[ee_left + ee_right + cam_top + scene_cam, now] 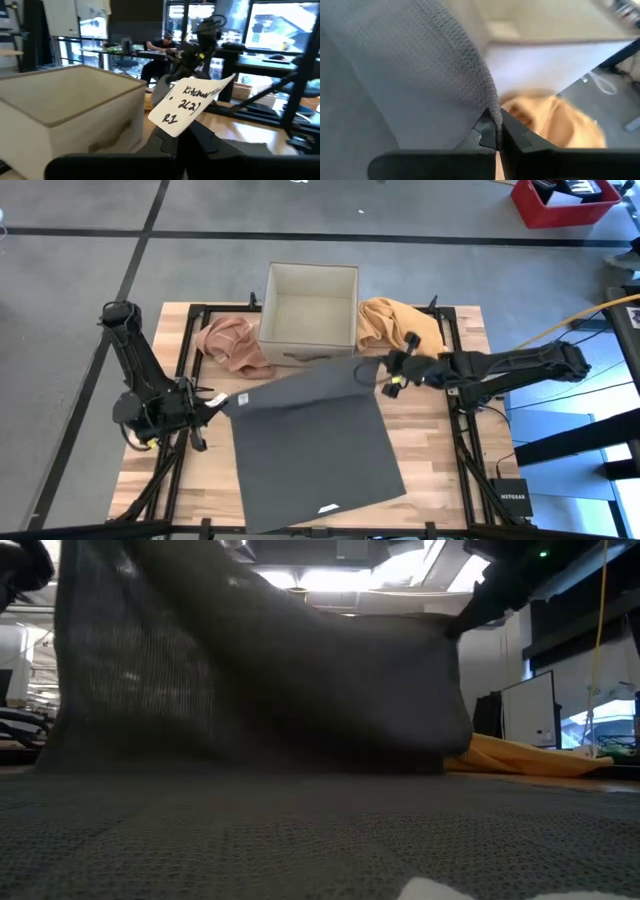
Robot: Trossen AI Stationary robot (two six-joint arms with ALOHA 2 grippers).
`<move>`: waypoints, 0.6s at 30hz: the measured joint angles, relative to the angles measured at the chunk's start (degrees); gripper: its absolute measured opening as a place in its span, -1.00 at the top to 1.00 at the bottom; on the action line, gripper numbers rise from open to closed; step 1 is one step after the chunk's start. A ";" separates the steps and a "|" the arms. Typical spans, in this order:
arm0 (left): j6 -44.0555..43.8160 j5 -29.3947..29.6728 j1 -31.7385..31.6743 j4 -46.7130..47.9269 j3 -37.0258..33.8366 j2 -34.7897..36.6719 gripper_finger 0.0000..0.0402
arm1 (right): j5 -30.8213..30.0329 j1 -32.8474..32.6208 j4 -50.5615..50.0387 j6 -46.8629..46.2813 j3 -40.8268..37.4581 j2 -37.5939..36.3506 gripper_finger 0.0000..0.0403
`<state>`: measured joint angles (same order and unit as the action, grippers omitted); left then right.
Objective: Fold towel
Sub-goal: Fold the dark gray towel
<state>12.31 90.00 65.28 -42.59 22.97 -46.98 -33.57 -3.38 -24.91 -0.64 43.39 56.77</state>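
Note:
A dark grey towel (pixel 310 445) lies with its near part flat on the wooden table, while its far edge is raised off the top. In the low view the raised part (pixel 260 670) hangs like a curtain. My left gripper (pixel 222 402) is shut on the towel's far left corner, where a white handwritten label (pixel 187 102) sticks up. My right gripper (pixel 385 377) is shut on the far right corner, just in front of the orange cloth. My left gripper pinches the towel's far left corner (pixel 236 400) beside the label, coming level from the table's left. The fingers (pixel 172 142) hide the exact spot. That corner is lifted; the towel's near part stays on the table. My right gripper pinches the towel's far right corner by its hemmed edge (pixel 492 112) between the two fingertips (pixel 485 134), coming from the table's right. The corner is lifted clear and the cloth slopes down from it to the table; one layer or several, I cannot tell.
An open cardboard box (pixel 310 310) stands at the table's far middle. A pink cloth (pixel 232 345) lies left of it and an orange cloth (pixel 400 323) right of it, behind the right gripper. A black frame borders the table. People sit in the room beyond.

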 joint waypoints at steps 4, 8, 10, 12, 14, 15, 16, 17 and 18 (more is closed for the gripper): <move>0.03 0.00 -3.25 0.05 -3.79 4.74 0.97 | 1.66 4.21 5.27 4.93 -0.19 -0.86 0.98; 0.17 0.02 -6.34 -0.05 -6.66 9.57 0.97 | 2.34 5.94 9.95 9.14 -0.21 -0.78 0.98; 0.86 0.05 -7.18 0.02 -7.73 11.96 0.97 | 2.52 6.65 11.80 11.17 -0.21 -0.86 0.98; 1.12 0.04 -7.39 -0.04 -8.28 13.99 0.97 | 2.70 7.22 12.16 12.08 -0.21 -1.90 0.98; 1.32 0.06 -7.27 -0.04 -8.55 15.53 0.97 | 2.70 7.80 12.49 12.84 -0.21 -3.63 0.98; 1.61 0.02 -7.20 0.02 -8.55 16.10 0.97 | 2.99 8.22 12.15 12.93 -0.21 -4.68 0.98; 1.99 0.02 -7.19 0.07 -8.55 16.47 0.97 | 3.61 8.69 12.01 12.96 -0.21 -5.71 0.98; 2.83 0.03 -7.22 0.09 -8.56 16.88 0.97 | 4.24 9.02 12.03 12.96 -0.21 -6.78 0.98; 3.60 0.02 -7.22 0.11 -8.57 17.30 0.97 | 5.04 9.32 11.86 12.93 -0.21 -7.78 0.98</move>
<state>15.91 90.02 58.06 -42.48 14.39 -29.68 -28.53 5.94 -13.05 12.29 43.18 48.98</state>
